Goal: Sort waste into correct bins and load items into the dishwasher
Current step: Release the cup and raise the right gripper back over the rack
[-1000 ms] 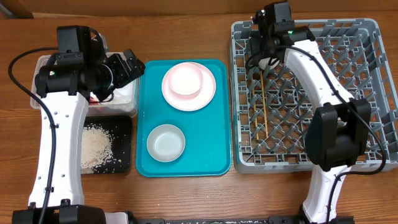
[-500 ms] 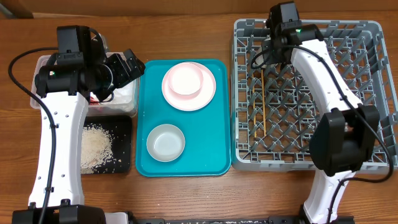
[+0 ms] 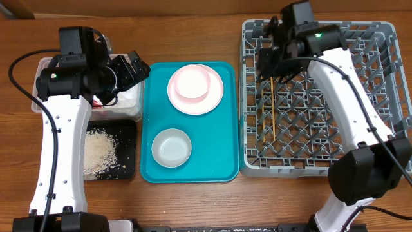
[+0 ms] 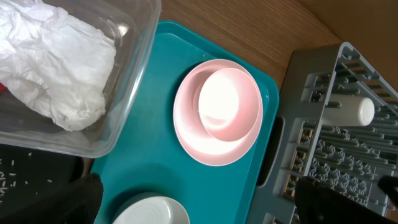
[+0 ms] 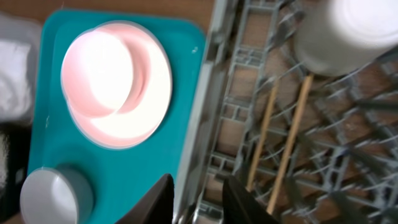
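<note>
My left gripper (image 3: 136, 67) hangs open over the edge of the clear tub (image 3: 126, 98), its fingertips (image 4: 82, 198) wide apart and empty. A crumpled white napkin (image 4: 59, 62) lies in the tub. The pink bowl (image 3: 192, 82) sits on the pale pink plate (image 3: 214, 95), and the grey-white bowl (image 3: 172, 147) stands nearer the front. My right gripper (image 5: 202, 202) is slightly open above the left rim of the grey dish rack (image 3: 380, 96), holding nothing. The white cup (image 5: 354, 31) and both chopsticks (image 3: 271, 111) lie in the rack. Rice (image 3: 100, 151) covers the black tray (image 3: 127, 132).
The plate and bowls rest on a teal serving tray (image 3: 219, 161) between the bins and the rack. A bit of red (image 3: 97, 101) shows in the tub under my left arm. Bare wooden table (image 3: 193, 200) runs along the front.
My right gripper has let go of the white cup, which now lies in the rack. Its jaws have parted and the wrist has shifted toward the rack's left rim. The left arm is still.
</note>
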`<move>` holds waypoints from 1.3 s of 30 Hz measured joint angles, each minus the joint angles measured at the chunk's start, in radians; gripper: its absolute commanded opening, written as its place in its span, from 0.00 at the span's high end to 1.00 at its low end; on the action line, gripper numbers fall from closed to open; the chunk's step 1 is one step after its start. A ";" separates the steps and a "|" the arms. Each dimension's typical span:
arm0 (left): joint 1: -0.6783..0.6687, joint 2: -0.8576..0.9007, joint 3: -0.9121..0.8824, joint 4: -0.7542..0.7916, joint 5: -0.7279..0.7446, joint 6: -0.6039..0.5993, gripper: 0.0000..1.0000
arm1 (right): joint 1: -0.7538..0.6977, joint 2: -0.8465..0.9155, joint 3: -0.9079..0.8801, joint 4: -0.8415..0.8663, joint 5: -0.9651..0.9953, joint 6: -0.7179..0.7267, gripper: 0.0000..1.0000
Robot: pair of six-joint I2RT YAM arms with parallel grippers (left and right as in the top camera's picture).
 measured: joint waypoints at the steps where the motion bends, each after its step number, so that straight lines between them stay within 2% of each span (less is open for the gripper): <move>1: 0.000 0.000 0.000 0.000 0.000 0.000 0.00 | 0.012 0.000 0.000 -0.013 -0.006 0.016 0.66; 11: 0.000 0.000 0.000 0.000 0.000 0.000 0.00 | 0.164 0.015 -0.081 0.042 0.119 0.093 0.63; 18: 0.000 0.000 0.000 0.000 0.000 0.000 0.00 | 0.172 0.033 -0.185 0.113 0.218 0.105 0.62; 28: 0.000 0.000 0.000 0.000 0.000 0.000 0.00 | 0.172 0.034 -0.230 0.121 0.204 0.125 0.63; 37: 0.000 0.000 0.000 0.000 0.000 0.000 0.00 | 0.174 0.034 -0.287 0.124 0.179 0.187 0.81; 39: 0.000 0.000 0.000 0.000 0.000 0.000 0.00 | 0.174 0.034 -0.287 0.123 0.171 0.190 0.81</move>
